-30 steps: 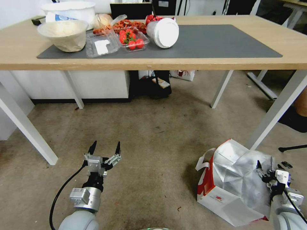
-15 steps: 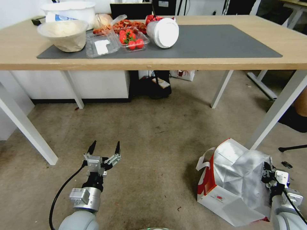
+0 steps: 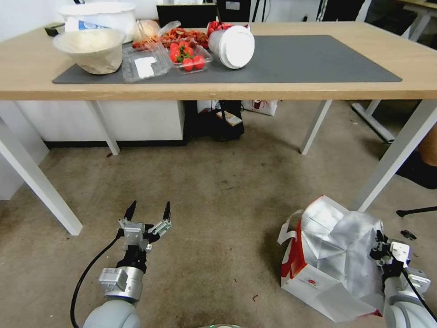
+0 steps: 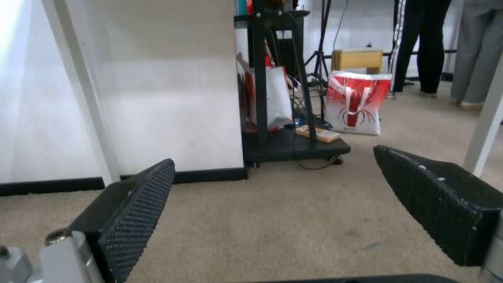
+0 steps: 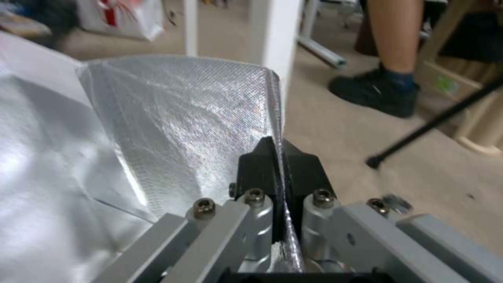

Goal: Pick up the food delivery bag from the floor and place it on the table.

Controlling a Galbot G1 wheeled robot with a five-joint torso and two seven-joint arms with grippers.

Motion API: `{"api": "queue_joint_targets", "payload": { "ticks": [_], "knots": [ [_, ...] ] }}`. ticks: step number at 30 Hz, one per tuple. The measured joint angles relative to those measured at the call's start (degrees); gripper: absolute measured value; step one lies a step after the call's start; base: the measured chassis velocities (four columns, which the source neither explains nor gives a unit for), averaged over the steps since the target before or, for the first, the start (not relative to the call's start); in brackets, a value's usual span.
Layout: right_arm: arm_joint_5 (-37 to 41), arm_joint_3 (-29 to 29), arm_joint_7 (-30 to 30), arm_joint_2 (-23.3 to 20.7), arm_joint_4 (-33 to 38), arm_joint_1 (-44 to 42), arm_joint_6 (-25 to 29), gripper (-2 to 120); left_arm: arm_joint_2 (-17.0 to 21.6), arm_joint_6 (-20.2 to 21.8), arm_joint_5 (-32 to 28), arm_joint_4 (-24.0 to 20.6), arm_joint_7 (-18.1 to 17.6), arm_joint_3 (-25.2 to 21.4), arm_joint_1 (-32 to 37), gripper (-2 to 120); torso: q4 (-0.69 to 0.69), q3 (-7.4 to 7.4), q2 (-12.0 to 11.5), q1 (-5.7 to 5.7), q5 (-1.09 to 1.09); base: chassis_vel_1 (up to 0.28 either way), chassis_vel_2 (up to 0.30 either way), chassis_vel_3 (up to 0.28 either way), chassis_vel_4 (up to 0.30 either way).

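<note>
Food delivery bag (image 3: 330,262) sits on floor (image 3: 218,200); right gripper (image 5: 276,157) pinches its foil edge; left gripper (image 3: 148,212) spread wide, empty.

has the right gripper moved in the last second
Yes. The right gripper, shut on the food delivery bag, shifted slightly leftward, toward the table leg.

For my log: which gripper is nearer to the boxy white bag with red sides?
Right. The right gripper pinches the bag's foil flap; the left gripper hovers open, well apart.
</note>
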Motion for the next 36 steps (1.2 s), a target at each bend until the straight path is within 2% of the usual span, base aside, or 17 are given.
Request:
{"api": "queue_joint_targets", "payload": {
  "ticks": [7,9,11,17,25,31,33,36],
  "knots": [
    [2.29,-2.47,-0.99,-1.87,7.64,-2.68,-1.46,0,0.12,0.16,-0.2,0.1,-0.23,-0.41,-0.35,96,0.0,0.0,0.0,0.0,0.0,0.0,0.0,0.0,0.0],
    [3.72,-3.93,-1.83,-4.46,11.55,-4.21,-2.79,0,0.09,0.19,-0.37,0.09,-0.27,-0.57,-0.38,96,0.0,0.0,0.0,0.0,0.0,0.0,0.0,0.0,0.0],
    [4.25,-4.27,-2.18,-5.25,12.86,-4.58,-3.44,0,0.05,0.19,-0.45,0.03,-0.27,-0.59,-0.38,96,0.0,0.0,0.0,0.0,0.01,0.0,0.0,0.0,0.0],
    [6.85,-5.7,-7.74,-9.82,20.59,-5.33,-7.16,0,0.27,1.04,-2.06,-1.1,-0.55,-0.66,-0.38,97,0.01,0.0,0.0,0.0,0.0,0.0,0.0,0.0,0.0],
    [12.38,-5.21,-14.11,-14.32,26.13,-4.82,-9.54,0,0.71,0.2,-2.23,-1.07,1.03,-1.86,-0.48,99,0.0,0.0,0.0,0.0,0.0,0.0,0.0,0.0,0.0],
    [16.11,-4.47,-19.32,-18.03,27.3,-5.09,-8.22,0,0.81,-0.47,-2.22,-0.81,1.34,-1.96,-0.77,97,0.0,0.0,0.01,0.0,0.01,0.0,0.0,0.0,0.0],
    [20.33,-3.86,-23.49,-20.39,28.05,-4.72,-5.49,0,0.85,-0.9,-1.67,-0.62,3.19,-2.38,-0.99,98,0.0,0.0,0.01,0.0,0.01,0.0,0.0,0.0,0.0],
    [23.79,-3.05,-25.72,-21.65,29.62,-4.21,-4.73,0,0.94,-1.38,-1.58,-0.43,3.81,-2.48,-1.15,99,0.01,0.0,0.0,0.0,0.0,0.0,0.0,0.0,0.0]
  ]
}}
